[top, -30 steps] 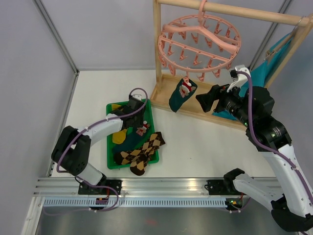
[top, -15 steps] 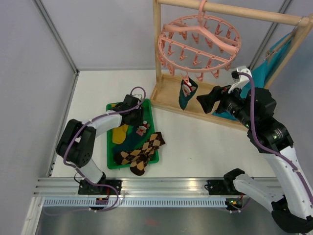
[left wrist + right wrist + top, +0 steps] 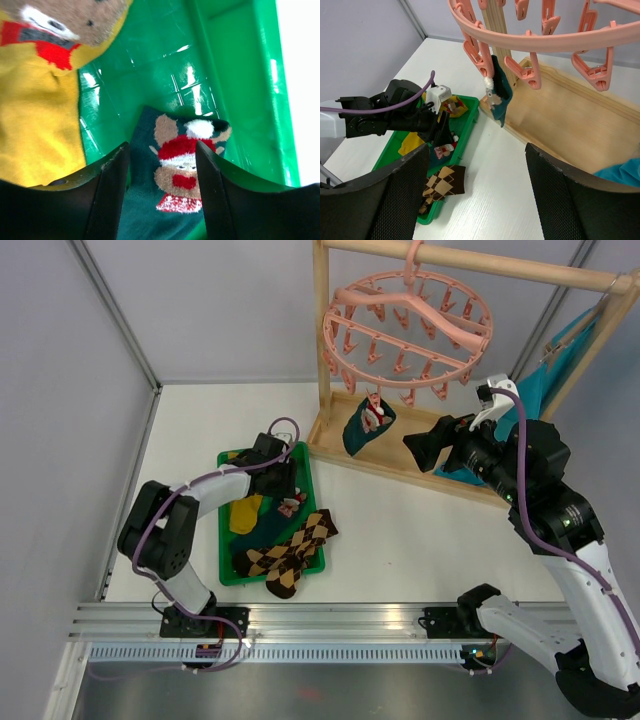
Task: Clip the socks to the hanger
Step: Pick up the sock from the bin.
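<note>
One dark teal Christmas-figure sock (image 3: 362,425) hangs clipped to the round pink plastic hanger's (image 3: 452,326) rim. Its one mate (image 3: 175,190) lies by the green plastic tray's (image 3: 240,60) right edge, straddled by the left gripper's (image 3: 161,150) spread, empty jaws, seemingly for pickup. One visible mustard yellow sock (image 3: 243,514) waits along the tray's left side and two brown-tan argyle socks (image 3: 290,550) toward its near edge, while the right gripper (image 3: 476,150) hovers open and empty beside the hanger, probably to work a clip.

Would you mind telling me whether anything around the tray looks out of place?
Yes: the argyle socks spill over the near and right rims of the green tray onto the table.
</note>
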Controlling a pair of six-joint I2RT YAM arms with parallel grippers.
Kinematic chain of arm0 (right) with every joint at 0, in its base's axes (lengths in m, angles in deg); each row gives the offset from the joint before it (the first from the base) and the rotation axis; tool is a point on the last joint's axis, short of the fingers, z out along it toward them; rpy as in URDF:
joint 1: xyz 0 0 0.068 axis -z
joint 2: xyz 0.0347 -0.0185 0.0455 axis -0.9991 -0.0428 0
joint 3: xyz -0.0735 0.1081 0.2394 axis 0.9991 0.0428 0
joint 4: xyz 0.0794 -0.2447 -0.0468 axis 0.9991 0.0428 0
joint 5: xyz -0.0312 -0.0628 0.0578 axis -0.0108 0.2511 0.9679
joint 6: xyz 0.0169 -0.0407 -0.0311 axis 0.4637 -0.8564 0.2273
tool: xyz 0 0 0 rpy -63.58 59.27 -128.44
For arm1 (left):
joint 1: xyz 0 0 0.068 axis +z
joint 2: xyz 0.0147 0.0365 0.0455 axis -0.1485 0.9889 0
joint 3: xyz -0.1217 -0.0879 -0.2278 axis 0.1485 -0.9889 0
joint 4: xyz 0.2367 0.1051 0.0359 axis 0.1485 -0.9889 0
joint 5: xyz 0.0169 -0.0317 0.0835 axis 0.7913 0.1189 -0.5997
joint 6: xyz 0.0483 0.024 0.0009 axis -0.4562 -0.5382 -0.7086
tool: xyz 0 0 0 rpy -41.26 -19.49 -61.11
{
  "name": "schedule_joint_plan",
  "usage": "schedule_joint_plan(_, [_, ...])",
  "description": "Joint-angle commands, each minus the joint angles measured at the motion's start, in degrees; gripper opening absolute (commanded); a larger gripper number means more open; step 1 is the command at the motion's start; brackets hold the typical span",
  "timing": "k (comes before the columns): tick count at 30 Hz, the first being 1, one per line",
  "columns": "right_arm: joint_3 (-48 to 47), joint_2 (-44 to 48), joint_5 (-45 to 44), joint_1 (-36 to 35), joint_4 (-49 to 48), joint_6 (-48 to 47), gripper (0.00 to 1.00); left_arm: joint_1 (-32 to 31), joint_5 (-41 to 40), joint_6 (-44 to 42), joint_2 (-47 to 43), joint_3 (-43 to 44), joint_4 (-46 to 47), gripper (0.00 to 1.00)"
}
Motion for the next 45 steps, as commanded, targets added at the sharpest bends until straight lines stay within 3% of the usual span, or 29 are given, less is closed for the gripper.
schedule_joint_plan(1, [-2.3,0.5,0.9,0.1,-0.4,0.1,0.83,0.2,-1.7,-1.1,-3.9,2.1,-0.4,0.61])
schedule_joint_plan(6, [-2.8,0.1,0.9,0.1,0.0,-0.1,0.84,0.2,-3.3,-1.0,-3.1,2.3,-1.2,0.63])
schedule_joint_plan(22, [-2.5,0.3,1.9,0.1,-0.3,0.1,0.84,0.2,3.7,-2.1,2.9,3.6,-2.0,0.59])
schedule_joint_plan(25, [-2.4,0.6,1.9,0.1,-0.3,0.1,0.84,0.2,5.0,-2.1,3.7,3.5,-1.7,0.49])
schedule_joint_plan(29, [-2.2,0.8,1.9,0.1,-0.4,0.1,0.84,0.2,6.2,-2.0,3.3,3.4,-1.3,0.15])
schedule_joint_plan(31, [-2.1,0.7,1.9,0.1,-0.3,0.1,0.84,0.2,6.8,-2.0,2.6,3.5,-1.3,0.03])
schedule_joint_plan(38, [-2.2,0.6,1.7,0.1,-0.5,0.1,0.84,0.2,8.1,-0.7,-6.8,3.8,-1.8,0.02])
schedule_joint_plan(45, [-3.7,0.3,0.3,0.0,0.2,-0.4,0.84,0.2,8.8,-1.1,-22.5,5.6,-3.5,0.02])
